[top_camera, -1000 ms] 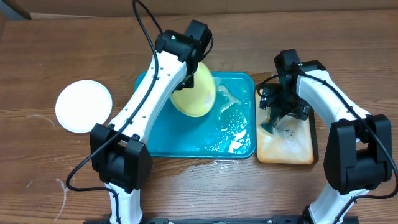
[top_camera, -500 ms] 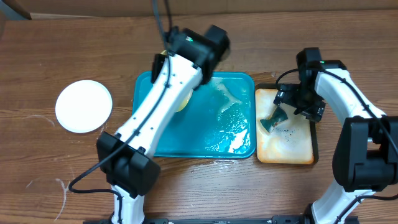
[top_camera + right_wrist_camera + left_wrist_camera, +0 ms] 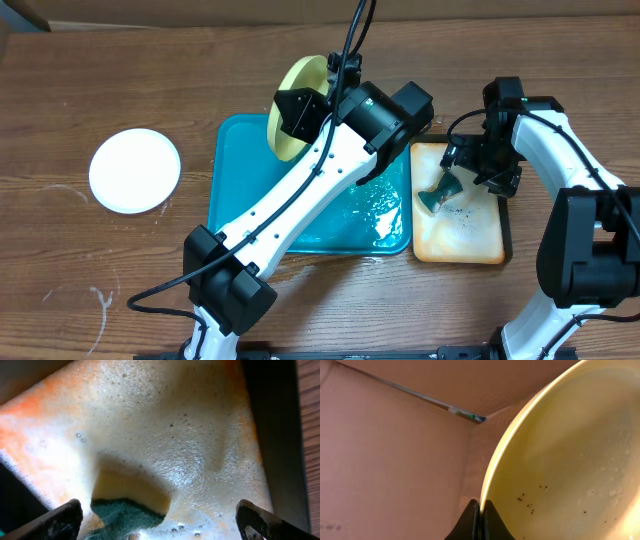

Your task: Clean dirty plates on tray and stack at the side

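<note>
Table of brown wood is spreading under the whole rig. Across it the left arm is stretching diagonally from the near edge over the teal tray, its wrist raised above the tray's far rim, and the left gripper is pinching the rim of the pale yellow plate, fingers pressed tight on either side of the edge. The right arm is bending in from the right side, and the right gripper is hanging over the tan tray with its fingers spread wide, gripping nothing. Two trays are sitting side by side, just touching: the teal one is glistening with wet, foamy water, and the smaller tan one, black-rimmed, is showing orange stains and suds. Two plates are showing. The yellow one is standing on edge in the air above the teal tray's far rim, its face carrying water droplets and a few dark specks; the white plate is lying flat on the table, well to the left of the teal tray and looking clean. One sponge, yellow with a green scrubbing side, is resting in the suds on the tan tray, beneath the right gripper.
</note>
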